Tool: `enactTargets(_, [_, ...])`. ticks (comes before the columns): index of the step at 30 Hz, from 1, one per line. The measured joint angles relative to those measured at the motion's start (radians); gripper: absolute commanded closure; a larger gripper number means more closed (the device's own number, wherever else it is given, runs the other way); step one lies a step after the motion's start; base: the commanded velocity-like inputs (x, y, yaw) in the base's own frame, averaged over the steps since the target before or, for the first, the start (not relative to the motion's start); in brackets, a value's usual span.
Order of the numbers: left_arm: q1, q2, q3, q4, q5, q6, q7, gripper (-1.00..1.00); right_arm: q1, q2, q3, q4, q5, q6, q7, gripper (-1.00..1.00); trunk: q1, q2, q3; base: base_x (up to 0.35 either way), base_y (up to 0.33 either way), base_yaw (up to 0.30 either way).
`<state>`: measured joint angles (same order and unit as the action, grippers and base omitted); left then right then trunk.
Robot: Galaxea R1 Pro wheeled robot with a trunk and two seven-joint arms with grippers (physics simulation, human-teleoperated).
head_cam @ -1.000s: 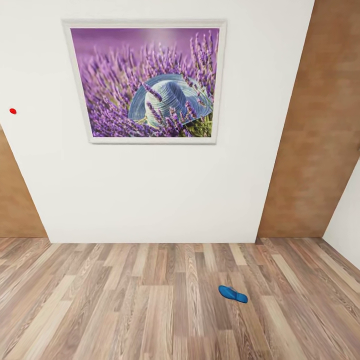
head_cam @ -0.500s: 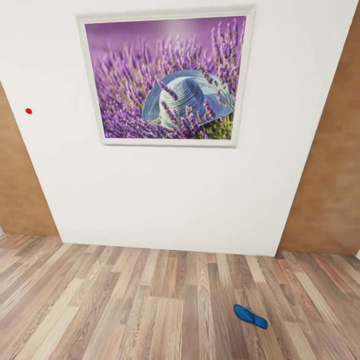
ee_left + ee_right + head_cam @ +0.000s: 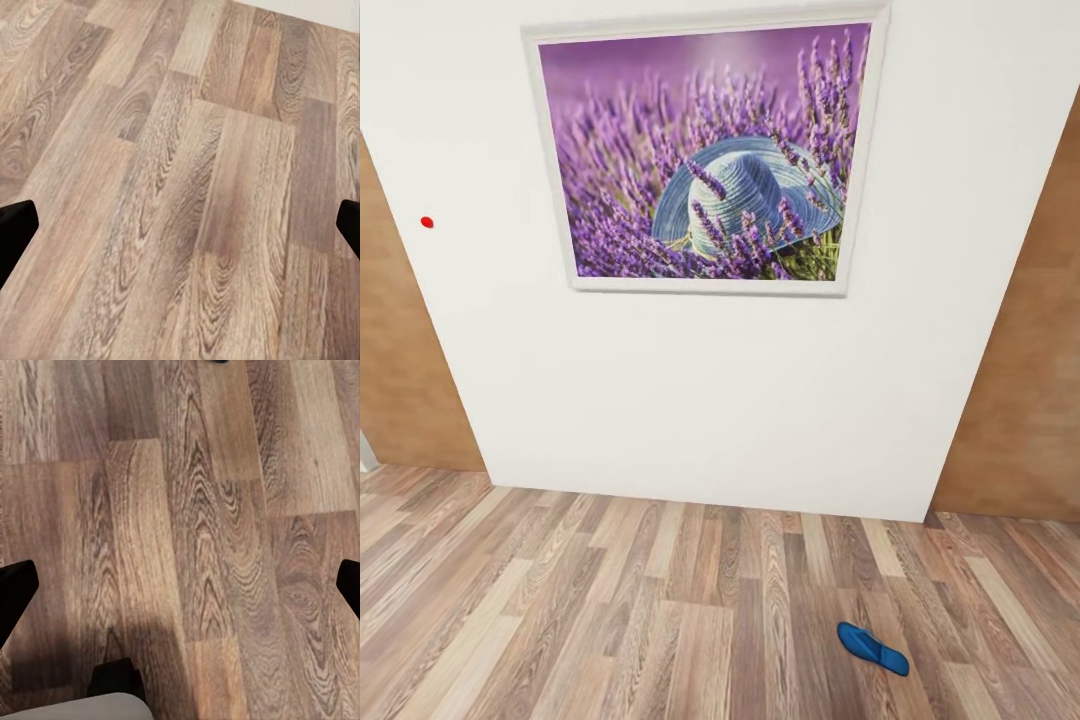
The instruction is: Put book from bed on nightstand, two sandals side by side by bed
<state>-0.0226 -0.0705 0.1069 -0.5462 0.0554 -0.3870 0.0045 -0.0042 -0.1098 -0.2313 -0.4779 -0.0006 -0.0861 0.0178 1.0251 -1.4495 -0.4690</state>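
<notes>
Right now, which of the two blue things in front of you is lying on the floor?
The blue sandal, flat on the wood floor. The other blue thing is a hat in the framed lavender picture on the white wall.

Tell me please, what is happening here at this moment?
The robot is on its way and handles nothing. Its head camera faces a white wall with a framed lavender picture. One blue sandal lies alone on the wood floor. Both wrist cameras look down at bare planks; the left pincer and right pincer are open and empty.
</notes>
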Motion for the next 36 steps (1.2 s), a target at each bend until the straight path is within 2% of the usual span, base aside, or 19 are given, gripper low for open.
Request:
enactTargets(16, [0.002,0.002,0.003,0.0,0.005,0.002,-0.003,-1.0,0.0,0.004,0.004,-0.006,0.001,-0.001,-0.002,-1.0,0.0,0.0,0.0,0.004,0.0,0.0])
enactTargets(27, [0.002,0.004,0.004,0.0,0.005,0.002,-0.002,-1.0,0.0,0.004,0.004,-0.006,0.001,-0.001,-0.002,-1.0,-0.001,0.0,0.0,0.243,0.0,0.0])
enactTargets(36, [0.002,0.002,0.004,-0.001,0.005,0.002,-0.002,-1.0,0.0,0.004,0.004,-0.006,0.001,-0.001,-0.002,-1.0,0.0,0.0,0.0,0.053,0.0,0.058])
